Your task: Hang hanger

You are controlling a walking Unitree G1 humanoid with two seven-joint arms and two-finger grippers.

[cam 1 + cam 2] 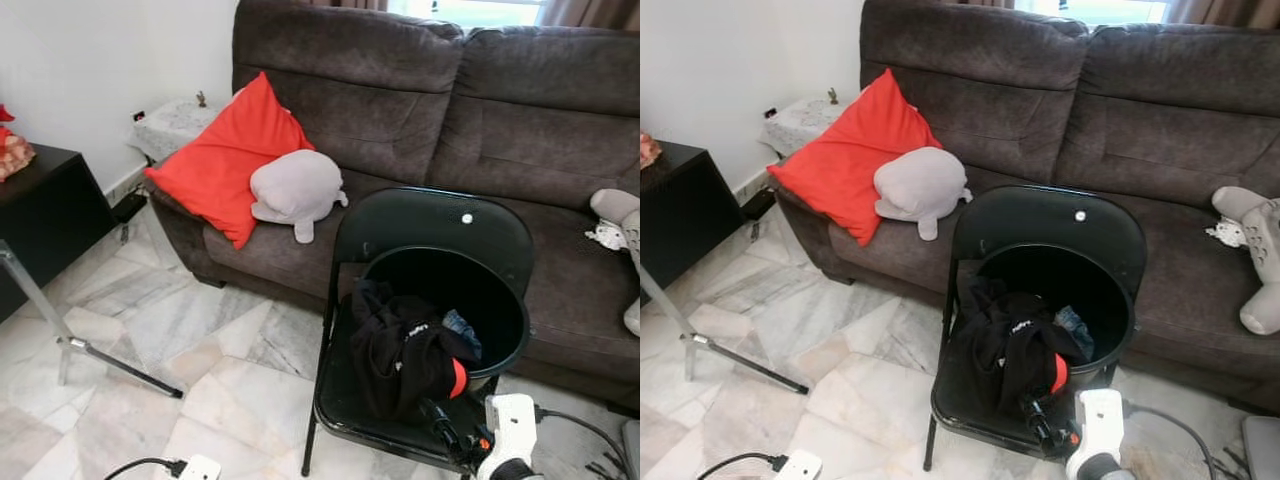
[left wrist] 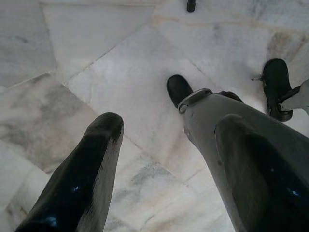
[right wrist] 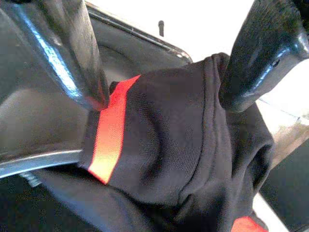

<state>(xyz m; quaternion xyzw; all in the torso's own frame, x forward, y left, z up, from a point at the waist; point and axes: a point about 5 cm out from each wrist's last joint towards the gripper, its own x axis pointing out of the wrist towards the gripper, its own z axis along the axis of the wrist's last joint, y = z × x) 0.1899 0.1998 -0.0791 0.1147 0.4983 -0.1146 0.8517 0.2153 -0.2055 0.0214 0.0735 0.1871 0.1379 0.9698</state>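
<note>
A black garment with an orange-red stripe (image 1: 400, 355) spills out of a black bucket (image 1: 505, 300) that stands on a black folding chair (image 1: 430, 215). My right gripper (image 1: 443, 424) is low at the chair's front edge, against the lower end of the garment. In the right wrist view this gripper (image 3: 164, 99) is open, its fingers (image 3: 72, 58) standing either side of a fold of the striped cloth (image 3: 159, 145). My left gripper (image 2: 169, 125) hangs open over the marble floor, with a metal stand leg (image 2: 217, 121) under it. I see no hanger.
A dark brown sofa (image 1: 520, 120) stands behind the chair with a red cushion (image 1: 225, 160) and a grey plush (image 1: 295, 185) on it. A metal stand leg (image 1: 120, 365) and a black cabinet (image 1: 45, 215) are to the left. A power strip (image 1: 195, 467) lies on the floor.
</note>
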